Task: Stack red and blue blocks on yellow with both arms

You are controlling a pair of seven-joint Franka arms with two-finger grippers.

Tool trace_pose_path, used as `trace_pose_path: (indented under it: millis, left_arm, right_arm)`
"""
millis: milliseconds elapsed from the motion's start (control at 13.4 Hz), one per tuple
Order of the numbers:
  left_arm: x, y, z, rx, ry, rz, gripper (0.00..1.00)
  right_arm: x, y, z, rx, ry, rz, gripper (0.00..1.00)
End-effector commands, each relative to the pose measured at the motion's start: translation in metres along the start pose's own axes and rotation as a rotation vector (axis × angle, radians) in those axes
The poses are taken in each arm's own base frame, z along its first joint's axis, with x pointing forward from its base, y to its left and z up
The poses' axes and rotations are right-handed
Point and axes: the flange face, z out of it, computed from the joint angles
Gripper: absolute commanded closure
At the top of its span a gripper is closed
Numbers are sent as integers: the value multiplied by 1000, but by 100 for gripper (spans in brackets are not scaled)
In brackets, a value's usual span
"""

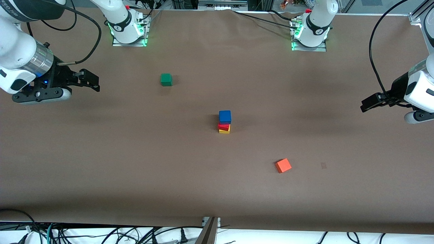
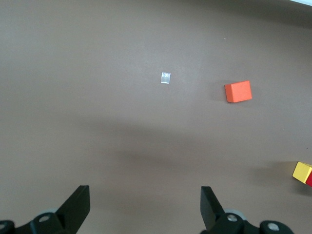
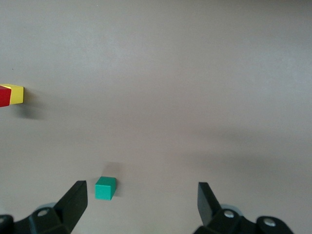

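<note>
A matte brown sheet (image 1: 135,162) covers the whole table, smooth and evenly lit, with soft diffuse shadows. Its edge nearest the front camera gives way to a white surface strewn with tangled black cables (image 1: 101,235). Two metal base plates (image 1: 129,42) glow green along the edge farthest from that camera. A small pale scrap of tape (image 2: 165,77) lies on the sheet.

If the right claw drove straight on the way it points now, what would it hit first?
Probably bare table. The right claw hangs open at its own end, aimed toward the middle. In its wrist view only the green cube lies near that line, off toward one finger; depth is unclear, so it might clip it.
</note>
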Motion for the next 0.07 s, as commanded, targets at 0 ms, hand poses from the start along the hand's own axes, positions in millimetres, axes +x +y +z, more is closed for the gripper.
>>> trace_pose_path:
  millis: [0]
  left_arm:
    - [5,-1,-4,-25,1,10,0]
  right_arm:
    - [-3,-5,-13,-15,15,-28,0]
